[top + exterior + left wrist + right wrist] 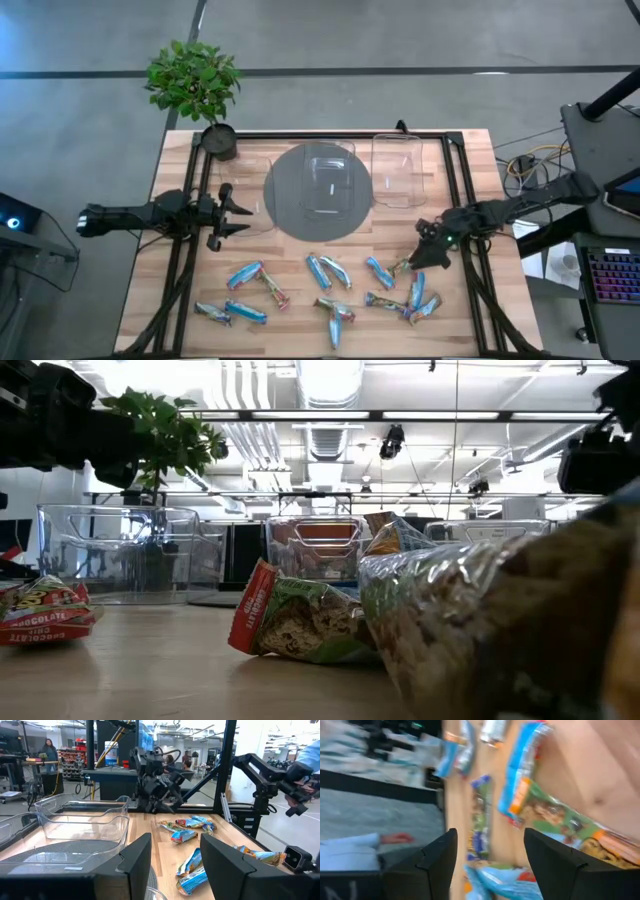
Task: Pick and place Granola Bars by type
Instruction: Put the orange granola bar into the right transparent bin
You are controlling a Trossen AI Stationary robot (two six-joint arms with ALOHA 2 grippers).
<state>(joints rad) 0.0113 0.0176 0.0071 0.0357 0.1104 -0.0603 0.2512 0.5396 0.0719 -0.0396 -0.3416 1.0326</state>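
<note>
Several granola bars in shiny light-blue, orange and green wrappers lie flat, scattered over the near half of the wooden table. My right gripper is open and hovers over the right end of the scatter, next to a blue bar and above a green-and-orange bar. My left gripper is open and waits above the table's left side beside a clear container, touching nothing. The low view shows bars close up.
Three clear plastic containers stand along the far half: left, middle on a round grey mat, right. A potted plant stands at the far left corner. A dark frame borders the table.
</note>
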